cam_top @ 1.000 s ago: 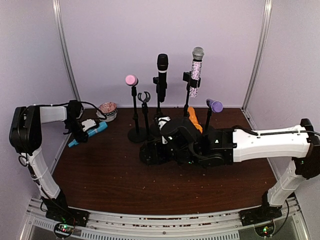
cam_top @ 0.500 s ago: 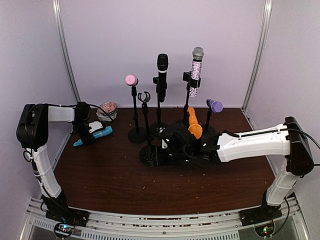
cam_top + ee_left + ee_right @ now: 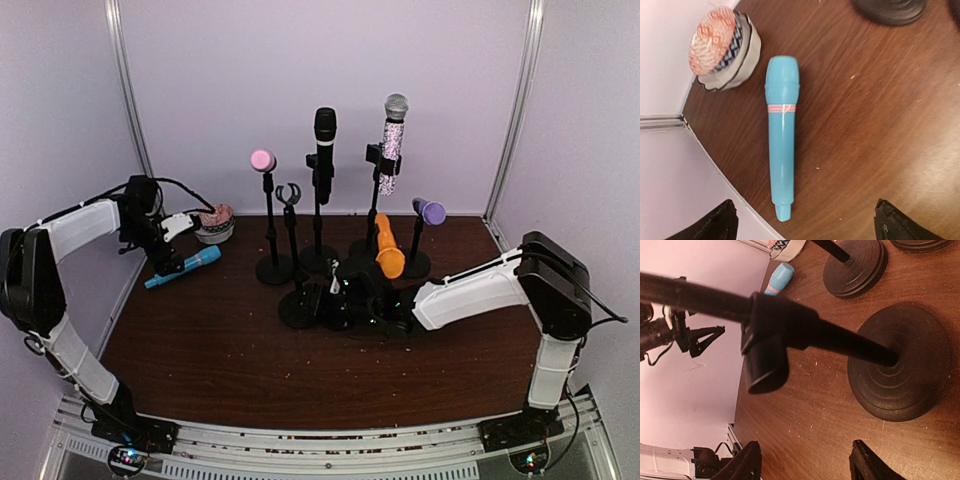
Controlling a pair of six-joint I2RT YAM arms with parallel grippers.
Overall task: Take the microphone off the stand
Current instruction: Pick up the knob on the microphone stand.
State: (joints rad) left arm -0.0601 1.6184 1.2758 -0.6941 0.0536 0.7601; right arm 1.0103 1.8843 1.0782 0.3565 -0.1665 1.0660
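A light-blue microphone [image 3: 782, 134] with a pink band lies flat on the brown table near the left edge, also seen from above [image 3: 183, 267]. My left gripper [image 3: 805, 227] hovers over its tail end, open, with nothing between the fingers; from above it [image 3: 163, 256] sits just left of the microphone. The empty stand [image 3: 289, 196] has a bare black clip [image 3: 767, 347] and a round base [image 3: 905, 367]. My right gripper [image 3: 807, 462] stands open low beside that base [image 3: 298, 310], holding nothing.
Other stands at the back hold a pink-headed microphone [image 3: 263, 160], a black one [image 3: 325, 130], a glittery one [image 3: 391, 140] and a purple one [image 3: 429, 211]; an orange one lies among their bases. A patterned bowl-like object [image 3: 725, 47] sits in the far left corner by the wall.
My left gripper opened, let go of the blue microphone on the table and drew back from it. My right gripper swung in toward the empty stand's base, its jaws narrowing.
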